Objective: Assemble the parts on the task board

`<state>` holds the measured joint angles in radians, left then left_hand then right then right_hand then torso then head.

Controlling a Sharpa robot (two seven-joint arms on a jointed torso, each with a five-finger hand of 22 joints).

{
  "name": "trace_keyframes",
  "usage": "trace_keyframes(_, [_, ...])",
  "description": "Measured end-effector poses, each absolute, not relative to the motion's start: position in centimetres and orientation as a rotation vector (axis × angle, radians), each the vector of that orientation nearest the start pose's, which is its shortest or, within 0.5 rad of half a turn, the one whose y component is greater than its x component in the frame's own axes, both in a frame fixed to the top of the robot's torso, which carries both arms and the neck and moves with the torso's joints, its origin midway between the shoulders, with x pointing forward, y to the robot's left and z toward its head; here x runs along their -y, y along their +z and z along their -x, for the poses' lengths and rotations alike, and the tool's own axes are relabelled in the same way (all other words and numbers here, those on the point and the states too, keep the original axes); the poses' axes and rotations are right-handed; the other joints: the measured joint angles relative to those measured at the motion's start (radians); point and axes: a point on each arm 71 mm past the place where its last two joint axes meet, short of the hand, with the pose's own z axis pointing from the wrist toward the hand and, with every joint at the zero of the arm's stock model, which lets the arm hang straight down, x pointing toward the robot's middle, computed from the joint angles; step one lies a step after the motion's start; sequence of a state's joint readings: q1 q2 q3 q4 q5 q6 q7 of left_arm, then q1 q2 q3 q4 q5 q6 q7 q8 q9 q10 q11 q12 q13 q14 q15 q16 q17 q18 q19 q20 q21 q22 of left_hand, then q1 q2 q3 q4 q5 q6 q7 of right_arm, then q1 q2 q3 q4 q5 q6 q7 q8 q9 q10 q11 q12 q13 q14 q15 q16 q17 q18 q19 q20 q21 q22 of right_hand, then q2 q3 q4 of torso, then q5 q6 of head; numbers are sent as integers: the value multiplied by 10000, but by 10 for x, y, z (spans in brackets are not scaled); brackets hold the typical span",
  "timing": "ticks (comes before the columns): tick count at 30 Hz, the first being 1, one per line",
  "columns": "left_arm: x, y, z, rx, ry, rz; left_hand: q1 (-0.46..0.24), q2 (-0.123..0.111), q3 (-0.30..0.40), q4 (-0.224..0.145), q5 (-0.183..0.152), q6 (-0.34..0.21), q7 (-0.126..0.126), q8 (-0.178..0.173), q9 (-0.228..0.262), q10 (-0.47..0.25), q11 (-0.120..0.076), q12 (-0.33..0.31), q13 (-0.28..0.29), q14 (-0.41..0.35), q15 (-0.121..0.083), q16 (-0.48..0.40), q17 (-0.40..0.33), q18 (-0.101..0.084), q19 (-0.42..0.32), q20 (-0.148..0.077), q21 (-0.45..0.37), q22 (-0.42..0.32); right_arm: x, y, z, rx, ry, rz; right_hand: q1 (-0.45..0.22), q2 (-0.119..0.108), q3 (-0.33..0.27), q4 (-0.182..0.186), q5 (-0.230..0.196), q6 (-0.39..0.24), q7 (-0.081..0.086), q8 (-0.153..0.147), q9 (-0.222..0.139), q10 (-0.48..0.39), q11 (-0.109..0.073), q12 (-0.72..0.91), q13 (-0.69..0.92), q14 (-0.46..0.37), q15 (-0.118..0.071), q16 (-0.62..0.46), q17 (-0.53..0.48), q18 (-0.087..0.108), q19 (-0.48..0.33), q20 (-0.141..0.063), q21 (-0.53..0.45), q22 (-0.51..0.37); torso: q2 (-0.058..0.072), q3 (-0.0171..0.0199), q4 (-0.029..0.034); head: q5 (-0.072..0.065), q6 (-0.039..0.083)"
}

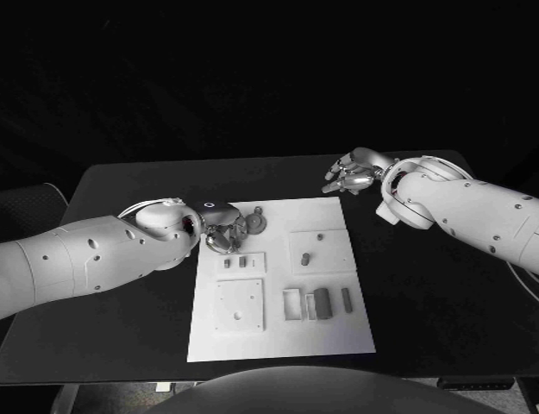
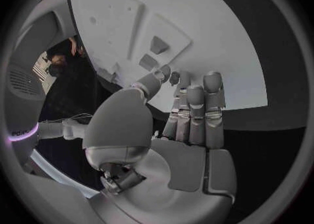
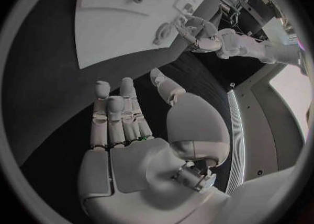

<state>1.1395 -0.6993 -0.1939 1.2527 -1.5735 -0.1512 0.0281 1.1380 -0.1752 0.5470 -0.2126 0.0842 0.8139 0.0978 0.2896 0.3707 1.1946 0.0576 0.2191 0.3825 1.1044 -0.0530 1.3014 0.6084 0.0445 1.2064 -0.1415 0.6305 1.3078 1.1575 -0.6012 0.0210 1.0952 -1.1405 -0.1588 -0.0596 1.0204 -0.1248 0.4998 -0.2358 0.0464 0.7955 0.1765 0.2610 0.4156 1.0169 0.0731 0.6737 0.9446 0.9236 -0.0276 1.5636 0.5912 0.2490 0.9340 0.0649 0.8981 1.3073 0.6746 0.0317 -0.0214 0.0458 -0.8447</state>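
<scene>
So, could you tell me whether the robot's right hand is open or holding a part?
Open. The right hand hangs over the bare black table beside the task board, fingers extended and apart, nothing between them.

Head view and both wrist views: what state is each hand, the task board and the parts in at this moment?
left hand: over the task board's far left corner, fingers bent, a small part between thumb and index fingertips.
right hand: over the bare table beyond the board's far right corner, open, holding nothing.
task board: flat on the table.
parts: lying on the board, except a small one at the left hand's fingertips.
</scene>
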Motion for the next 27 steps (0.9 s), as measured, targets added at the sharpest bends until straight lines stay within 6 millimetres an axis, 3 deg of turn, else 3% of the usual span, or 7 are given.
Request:
trace_keyframes(9, [-206,-291,-486,-19376,-5347,-4337,75,-74,-27,27,38,-122,-17,-52,1,-48,-25,163,96,-6,-6,37,-10,6,33,-33,-4,-1,204,-226,-553,-18640,6890,-2111,0,0,0,0,0,-14,-19,0,0,0,0,0,0,14,18,0,0,-6,0,0,0,8,0,-1,-1,-16,13])
trace_keyframes(22, [-233,-281,-489,-19186,-5369,-3393,196,-187,-26,27,85,-12,93,48,116,-431,91,248,140,-80,66,38,-55,7,-5,-69,-5,-2,209,-226,-554,-18631,6803,-2163,0,0,-6,-6,0,-44,-8,0,0,0,0,0,2,-34,9,0,2,-12,0,0,0,7,-1,-1,0,-35,80])
trace_keyframes(27, [-246,-279,-490,-19222,-5437,-2797,305,-90,14,-14,84,41,146,92,142,-441,83,248,140,-80,66,38,-56,6,-6,-68,-5,-3,212,-226,-554,-18613,6767,-2183,0,0,15,-72,0,-14,21,0,0,-1,0,0,-9,-51,11,0,2,-15,0,0,0,6,-1,-3,1,-36,128])
